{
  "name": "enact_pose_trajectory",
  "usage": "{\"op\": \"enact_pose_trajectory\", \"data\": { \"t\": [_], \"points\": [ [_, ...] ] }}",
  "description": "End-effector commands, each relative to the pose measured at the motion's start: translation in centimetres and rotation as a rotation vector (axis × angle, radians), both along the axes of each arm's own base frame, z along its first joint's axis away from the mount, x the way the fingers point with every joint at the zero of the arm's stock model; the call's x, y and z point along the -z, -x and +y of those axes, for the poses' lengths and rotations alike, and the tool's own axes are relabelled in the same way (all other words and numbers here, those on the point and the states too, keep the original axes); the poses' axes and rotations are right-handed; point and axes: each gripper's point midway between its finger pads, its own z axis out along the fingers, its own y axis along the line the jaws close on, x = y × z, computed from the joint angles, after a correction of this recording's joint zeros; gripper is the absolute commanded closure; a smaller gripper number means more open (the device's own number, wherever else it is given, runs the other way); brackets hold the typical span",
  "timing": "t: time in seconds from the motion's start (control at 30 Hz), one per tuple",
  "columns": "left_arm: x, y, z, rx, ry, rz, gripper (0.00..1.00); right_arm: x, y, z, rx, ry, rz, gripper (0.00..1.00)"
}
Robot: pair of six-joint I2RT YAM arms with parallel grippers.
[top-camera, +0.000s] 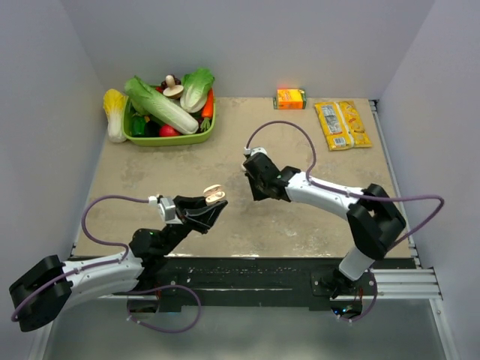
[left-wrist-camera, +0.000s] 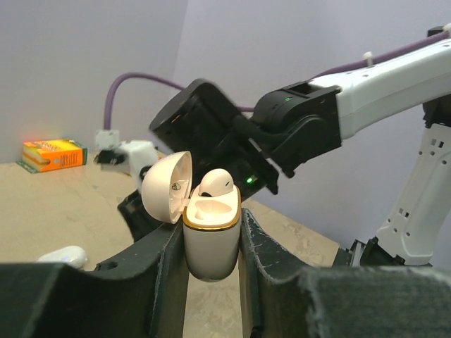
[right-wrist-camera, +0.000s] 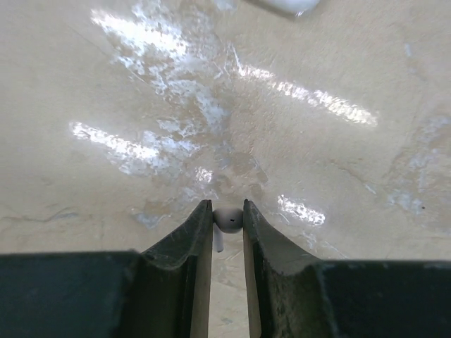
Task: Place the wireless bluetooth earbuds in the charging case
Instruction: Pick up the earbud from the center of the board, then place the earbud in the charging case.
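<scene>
A beige table [top-camera: 300, 225] is seen, with two arms bolted at its near edge. At the far edge one green basket [top-camera: 172, 141] of vegetables, two yellow packets [top-camera: 341, 124] and one orange box [top-camera: 290, 98] are set, all well apart from the work.

The left arm [top-camera: 97, 274] is raised above the table. One case [left-wrist-camera: 210, 246] is clamped upright between the jaws of the left gripper [left-wrist-camera: 210, 225], with its lid [left-wrist-camera: 168, 186] swung open. One seated earbud [left-wrist-camera: 215, 183] is seen in the case, and the socket beside it looks empty.

The right arm [top-camera: 330, 193] is bent down to the table, just right of the case in the top view. The jaws of the right gripper [right-wrist-camera: 227, 211] are drawn in to a narrow gap, and one earbud [right-wrist-camera: 227, 218] is pinched between the fingertips, low over the table or on it. Its long axis is laid along the fingers: the round head sits at the tips and the stem runs back through the gap towards the wrist.

The coming move is judged to turn on this: the open mouth of the case lies to the left of the right jaws and higher, so the earbud would have to be lifted, carried left and turned stem-first towards the empty socket. The right arm alone is placed for that.

A third whitish piece [left-wrist-camera: 65, 255] is seen lying on the table; what it is cannot be told.
</scene>
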Motion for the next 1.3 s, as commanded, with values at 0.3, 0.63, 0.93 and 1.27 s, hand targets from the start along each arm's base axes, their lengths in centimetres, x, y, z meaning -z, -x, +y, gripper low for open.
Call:
{"op": "enact_pose_trajectory", "data": {
  "t": [0.3,0.63,0.93,1.27],
  "points": [
    [-2.7,1.0,2.8,-0.074,0.14,-0.154,1.0,-21.7,-0.7,-0.7,0.055,-0.555,-0.641,1.0],
    [-8.1,-0.7,0.0,-0.111,0.161,-0.303,1.0,-33.0,4.5,-2.8,-0.082,-0.837,-0.961,1.0],
    [-12.4,-0.6,-3.3,-0.051,0.199,-0.469,1.0,-34.7,7.3,-2.9,-0.178,-0.933,-0.974,1.0],
    [-15.3,-0.9,-5.9,0.002,0.228,-0.556,1.0,-36.1,8.3,-2.9,-0.209,-0.972,-0.968,1.0]
  ]
}}
